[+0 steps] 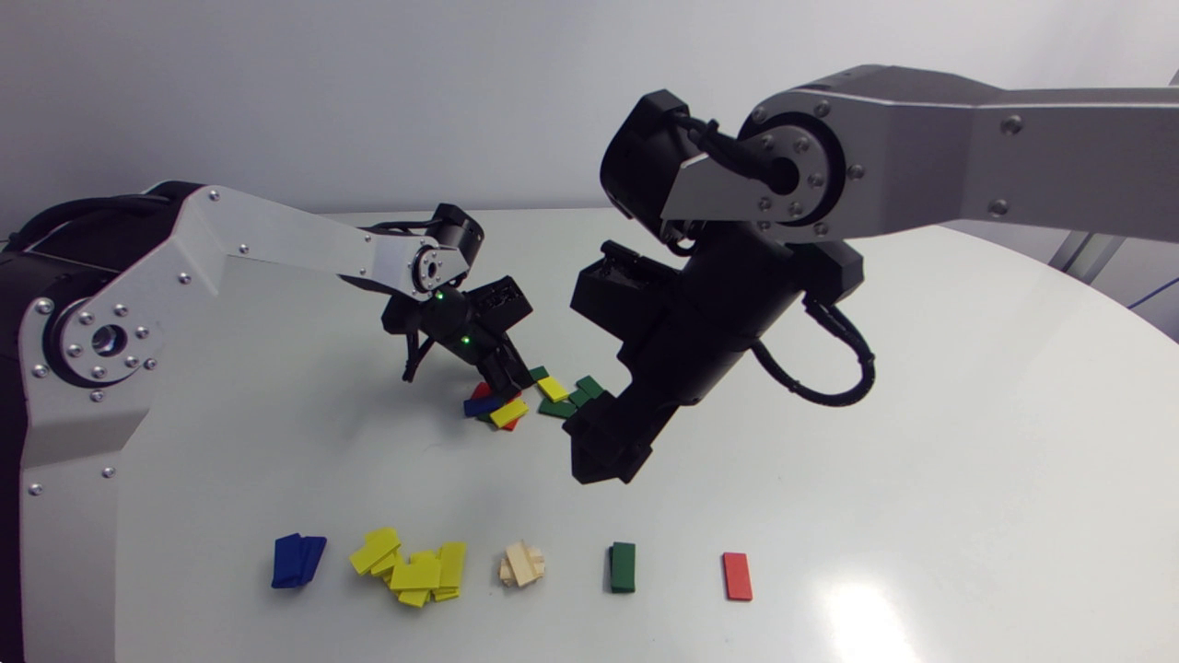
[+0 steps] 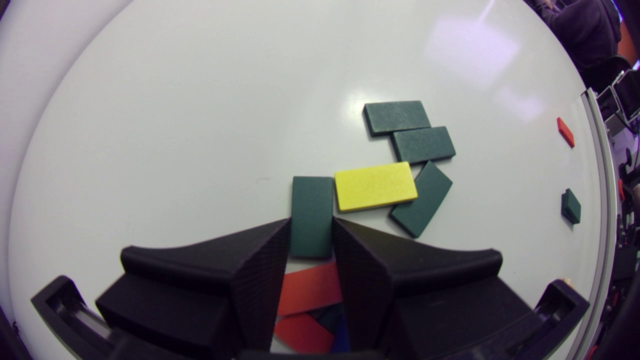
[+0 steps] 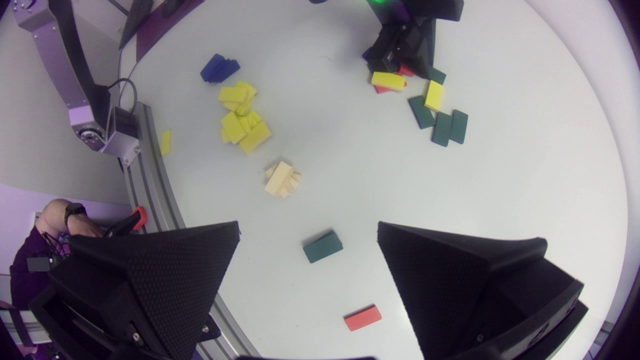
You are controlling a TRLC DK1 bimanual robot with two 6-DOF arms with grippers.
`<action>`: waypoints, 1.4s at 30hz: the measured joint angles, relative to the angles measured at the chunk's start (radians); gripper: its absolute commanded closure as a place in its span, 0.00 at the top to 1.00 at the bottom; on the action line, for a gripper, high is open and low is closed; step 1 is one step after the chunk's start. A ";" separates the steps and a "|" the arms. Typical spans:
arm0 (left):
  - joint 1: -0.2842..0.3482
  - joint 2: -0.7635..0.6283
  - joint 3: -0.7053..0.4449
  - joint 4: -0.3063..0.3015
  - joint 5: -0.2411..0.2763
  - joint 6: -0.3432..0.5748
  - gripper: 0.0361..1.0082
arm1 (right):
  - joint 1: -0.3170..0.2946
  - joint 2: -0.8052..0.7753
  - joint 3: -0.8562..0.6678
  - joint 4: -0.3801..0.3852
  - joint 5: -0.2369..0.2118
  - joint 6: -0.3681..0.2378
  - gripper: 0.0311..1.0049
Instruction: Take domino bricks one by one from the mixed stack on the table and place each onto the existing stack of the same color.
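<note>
The left jaws stand narrow, pinching a flat dark green domino brick (image 2: pixel 312 212) at the edge of the mixed pile (image 1: pixel 502 402). The arm should lift it straight up, sparing the flat yellow domino brick (image 2: pixel 375 186) that touches it. The right jaws gape wide and empty.

Landmark: round silver disc (image 1: pixel 792 175) on right arm (image 1: pixel 967 152), ringed with small screws, dark hub at centre.
- Outward from the disc: broad silver-grey link, flat-faced, a few screw heads.
- Against the disc: rounded black joint housing (image 1: pixel 645 157).
- Below the disc: matte black wrist body, with a looped black cable (image 1: pixel 834 373) hanging off it.
- Right gripper (image 3: pixel 307 230): two black wedge fingers (image 3: pixel 190 270), with a fine dimpled texture.
- Well left of the disc: left arm (image 1: pixel 276 230), silver-grey, screws along its edges, black joints, two green lights (image 1: pixel 440 296), thin black wires (image 1: pixel 412 354).
- Left gripper (image 2: pixel 311 225): same black textured wedges.
</note>
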 measured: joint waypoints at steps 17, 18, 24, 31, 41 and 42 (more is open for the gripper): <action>-0.016 -0.332 -0.176 -0.040 0.000 0.013 0.25 | -0.017 -0.150 -0.113 0.095 0.035 -0.004 0.96; -0.035 -0.367 -0.219 -0.034 0.000 0.013 0.25 | -0.028 -0.166 -0.127 0.102 0.038 -0.005 0.96; -0.173 -0.516 -0.399 -0.027 0.007 0.013 0.25 | -0.108 -0.239 -0.190 0.136 0.037 -0.018 0.96; -0.328 -0.561 -0.510 0.037 0.007 -0.014 0.25 | -0.198 -0.315 -0.269 0.175 0.018 -0.039 0.96; -0.432 -0.470 -0.516 0.178 -0.032 -0.121 0.25 | -0.322 -0.381 -0.360 0.184 -0.043 -0.080 0.96; -0.438 -0.443 -0.505 0.190 -0.043 -0.137 0.25 | -0.327 -0.384 -0.369 0.186 -0.047 -0.082 0.96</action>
